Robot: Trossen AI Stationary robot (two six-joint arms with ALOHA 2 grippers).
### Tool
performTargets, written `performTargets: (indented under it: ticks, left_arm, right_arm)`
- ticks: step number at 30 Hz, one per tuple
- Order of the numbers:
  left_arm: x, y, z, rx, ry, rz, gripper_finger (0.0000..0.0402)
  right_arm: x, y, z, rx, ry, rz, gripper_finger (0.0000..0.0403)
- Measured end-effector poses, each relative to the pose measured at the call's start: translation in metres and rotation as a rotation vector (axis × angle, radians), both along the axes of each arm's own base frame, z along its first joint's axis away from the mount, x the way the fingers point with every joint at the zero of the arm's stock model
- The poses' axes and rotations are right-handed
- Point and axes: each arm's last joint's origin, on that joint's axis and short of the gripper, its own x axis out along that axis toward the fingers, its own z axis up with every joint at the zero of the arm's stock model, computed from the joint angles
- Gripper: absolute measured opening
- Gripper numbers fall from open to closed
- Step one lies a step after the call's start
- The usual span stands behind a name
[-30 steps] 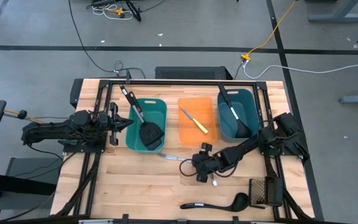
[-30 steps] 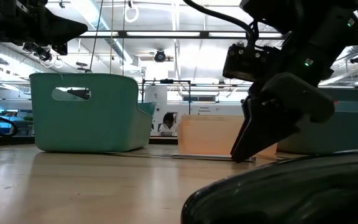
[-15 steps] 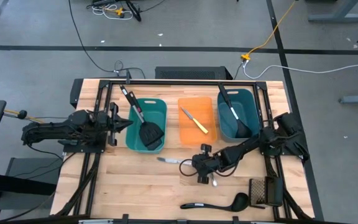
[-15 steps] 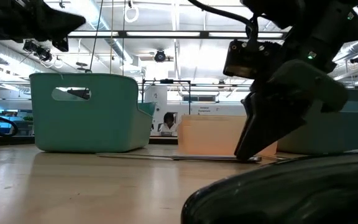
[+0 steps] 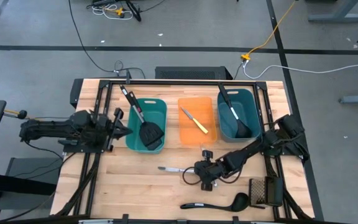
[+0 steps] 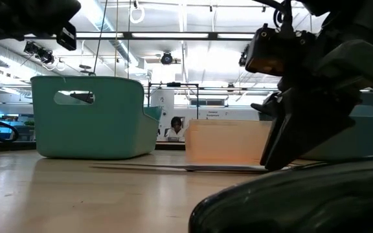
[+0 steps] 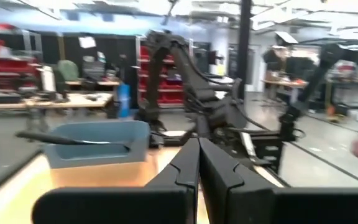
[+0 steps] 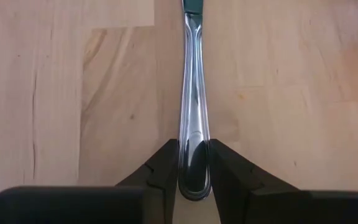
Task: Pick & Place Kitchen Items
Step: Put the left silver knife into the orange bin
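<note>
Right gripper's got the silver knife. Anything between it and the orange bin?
Nothing visible. The right gripper is shut on the silver knife on bare table; only open wood lies between it and the orange bin, which holds a yellow-handled knife.

The right gripper [image 8: 193, 163] sits low over the table, fingers pinched together. The left gripper [image 5: 124, 130] hovers closed at the left side
</note>
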Motion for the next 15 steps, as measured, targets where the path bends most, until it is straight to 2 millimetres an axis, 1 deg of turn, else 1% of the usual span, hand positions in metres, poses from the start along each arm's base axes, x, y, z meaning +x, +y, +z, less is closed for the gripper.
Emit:
performTargets:
  ticks: [6,9,15]
  left_arm:
    - [0.017,-0.017,0.000,0.012,0.003,-0.093,0.0011]
    - [0.028,-0.029,-0.005,0.004,0.033,-0.112,0.0005]
    - [0.051,-0.064,-0.013,0.060,0.144,-0.055,0.0004]
  right_arm:
    - [-0.001,0.001,0.000,-0.001,0.001,0.002,0.0086]
    - [-0.001,0.001,0.000,-0.010,-0.003,-0.001,0.0086]
    - [-0.001,0.001,-0.001,-0.008,0.001,0.002,0.0087]
